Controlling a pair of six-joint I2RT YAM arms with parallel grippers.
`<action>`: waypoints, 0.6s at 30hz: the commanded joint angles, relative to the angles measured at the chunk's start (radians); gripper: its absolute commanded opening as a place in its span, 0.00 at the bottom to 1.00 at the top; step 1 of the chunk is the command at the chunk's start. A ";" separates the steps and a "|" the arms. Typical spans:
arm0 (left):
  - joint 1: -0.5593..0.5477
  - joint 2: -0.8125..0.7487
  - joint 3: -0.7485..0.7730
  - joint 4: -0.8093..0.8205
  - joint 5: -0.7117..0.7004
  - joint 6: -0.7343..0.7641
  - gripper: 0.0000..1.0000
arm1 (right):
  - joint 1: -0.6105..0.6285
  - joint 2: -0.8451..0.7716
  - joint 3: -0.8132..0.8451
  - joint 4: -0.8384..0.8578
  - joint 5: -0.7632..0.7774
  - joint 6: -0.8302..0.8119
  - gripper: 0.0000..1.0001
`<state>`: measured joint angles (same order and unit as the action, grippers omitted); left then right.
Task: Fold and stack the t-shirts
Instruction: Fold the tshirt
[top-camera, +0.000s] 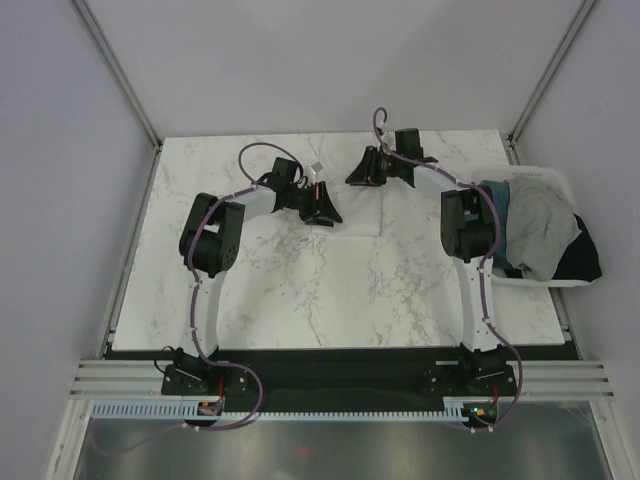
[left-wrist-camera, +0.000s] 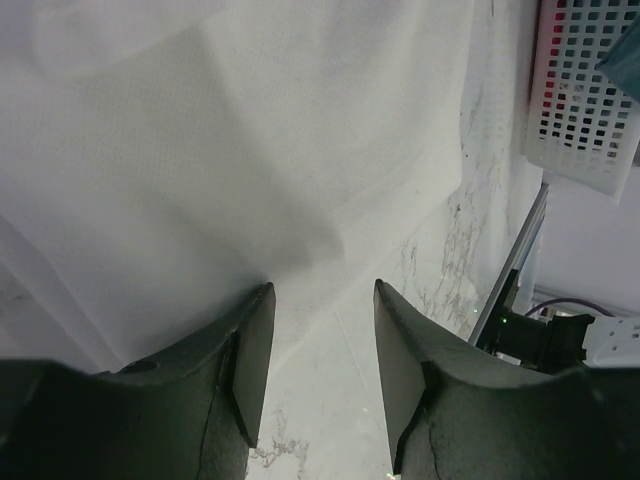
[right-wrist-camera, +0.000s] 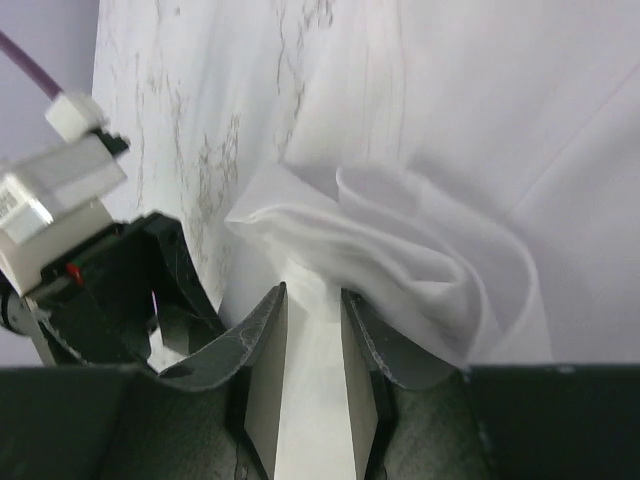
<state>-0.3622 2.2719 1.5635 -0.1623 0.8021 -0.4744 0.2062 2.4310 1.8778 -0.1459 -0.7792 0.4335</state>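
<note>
Right end effector (right-wrist-camera: 312, 345) hovers over the white t-shirt (right-wrist-camera: 420, 230), its jaws part open.

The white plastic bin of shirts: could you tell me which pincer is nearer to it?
Right. The right pincer sits just left of the bin; the left pincer is farther left, mid-table.

Plain lavender-white walls (top-camera: 330, 60) enclose a grey-veined marble table (top-camera: 330, 290).

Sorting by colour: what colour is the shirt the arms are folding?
Plain white t-shirt; the right wrist view shows it best.
</note>
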 joint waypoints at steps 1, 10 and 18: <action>-0.003 -0.025 -0.013 0.009 -0.021 0.020 0.52 | -0.016 0.048 0.148 0.029 0.055 0.001 0.35; -0.011 -0.103 -0.022 -0.017 -0.020 0.026 0.54 | -0.077 -0.061 0.117 0.051 0.051 0.004 0.37; 0.012 -0.360 -0.138 -0.040 -0.067 0.031 0.64 | -0.122 -0.404 -0.345 -0.004 -0.086 -0.049 0.42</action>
<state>-0.3637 2.0197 1.4670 -0.2008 0.7528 -0.4732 0.0780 2.1662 1.6299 -0.1104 -0.7685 0.4202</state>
